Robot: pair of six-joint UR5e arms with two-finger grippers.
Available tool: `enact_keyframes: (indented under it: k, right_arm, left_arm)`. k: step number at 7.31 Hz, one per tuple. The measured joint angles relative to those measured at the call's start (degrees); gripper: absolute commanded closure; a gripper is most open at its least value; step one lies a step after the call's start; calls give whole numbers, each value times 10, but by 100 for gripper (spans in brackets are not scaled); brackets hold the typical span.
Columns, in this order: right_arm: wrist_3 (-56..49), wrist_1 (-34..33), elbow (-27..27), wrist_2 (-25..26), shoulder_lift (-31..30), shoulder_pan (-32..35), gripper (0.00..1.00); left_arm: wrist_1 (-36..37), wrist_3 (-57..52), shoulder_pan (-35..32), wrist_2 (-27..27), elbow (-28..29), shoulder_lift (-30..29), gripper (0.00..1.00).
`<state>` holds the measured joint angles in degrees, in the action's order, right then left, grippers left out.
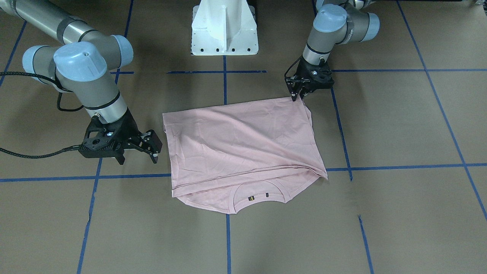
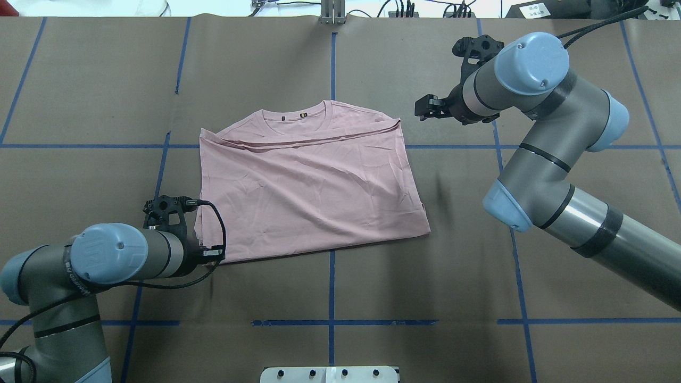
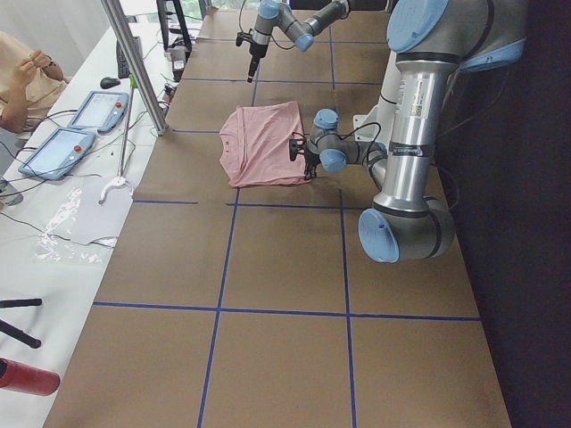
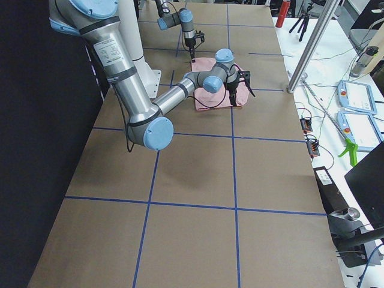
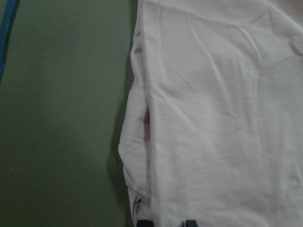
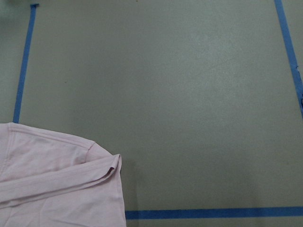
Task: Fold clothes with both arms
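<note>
Pink T-shirt (image 2: 308, 197) lies halved on the table (image 2: 425, 276), hem near its collar (image 2: 295, 114), so the left gripper (image 1: 298, 97) sits at a near corner, pinching or not I cannot tell, while the right gripper (image 2: 424, 108) hangs spread beside the far corner, seemingly for the next fold.

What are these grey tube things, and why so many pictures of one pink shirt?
Those are two robot arms, a left arm and a right arm, each ending in a black pincer for grabbing. They are meant to fold the pink T-shirt lying on the brown table. It is folded over once, its collar peeking out. The pictures come from different cameras: one faces the robot, one looks down from above, two from the table's ends, one sits on each wrist. The left pincer is at a shirt corner; I cannot tell if it is pinching. The right pincer is open beside the shirt, holding nothing.
</note>
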<state>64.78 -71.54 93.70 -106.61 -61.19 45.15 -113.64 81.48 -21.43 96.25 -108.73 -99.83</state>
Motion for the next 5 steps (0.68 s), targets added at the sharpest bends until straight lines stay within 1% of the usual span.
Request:
enact_keyframes:
  k: [2, 3, 5]
  right_arm:
    - [1, 0, 0, 1, 0, -1, 0]
    - [2, 0, 0, 2, 0, -3, 0]
    - [8, 0, 0, 4, 0, -6, 0]
  left_arm:
    - [0, -15, 0, 0, -2, 8, 100]
    - [-1, -48, -11, 1, -5, 18, 100]
    - [-1, -160, -83, 2, 8, 23, 100]
